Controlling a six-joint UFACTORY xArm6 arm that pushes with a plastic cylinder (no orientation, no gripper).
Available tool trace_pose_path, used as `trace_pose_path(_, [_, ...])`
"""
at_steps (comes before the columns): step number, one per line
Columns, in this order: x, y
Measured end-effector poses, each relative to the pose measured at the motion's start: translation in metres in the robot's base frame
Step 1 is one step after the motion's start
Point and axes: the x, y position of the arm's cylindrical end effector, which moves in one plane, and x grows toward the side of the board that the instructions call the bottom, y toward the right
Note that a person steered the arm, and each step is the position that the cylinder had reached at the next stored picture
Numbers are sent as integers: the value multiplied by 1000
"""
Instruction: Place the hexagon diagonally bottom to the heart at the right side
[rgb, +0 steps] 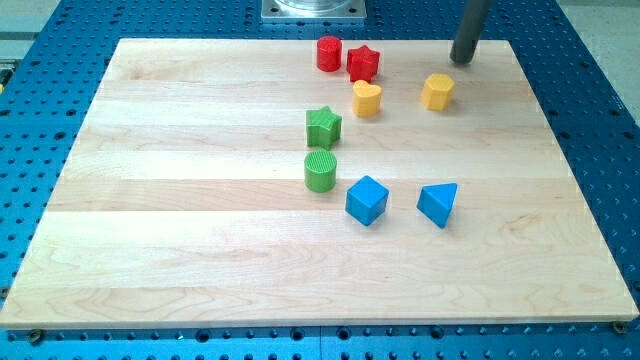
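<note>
The yellow hexagon (438, 91) lies on the wooden board toward the view's top right. The yellow heart (367, 98) lies to its left, a short gap away, at about the same height. My tip (462, 58) is at the end of the dark rod, just above and a little right of the hexagon, apart from it.
A red cylinder (329, 53) and a red star (363, 63) sit above the heart. A green star (323, 126) and a green cylinder (320, 171) lie at the centre. A blue cube (366, 200) and a blue triangle (439, 204) lie below. The board's top edge (400, 41) is near the tip.
</note>
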Motion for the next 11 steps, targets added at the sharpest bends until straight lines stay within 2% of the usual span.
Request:
trace_pose_path(1, [4, -7])
trace_pose_path(4, [93, -38])
trace_pose_path(5, [81, -51])
trace_pose_path(6, [88, -71])
trace_pose_path(9, [189, -61])
trace_pose_path(11, [145, -18])
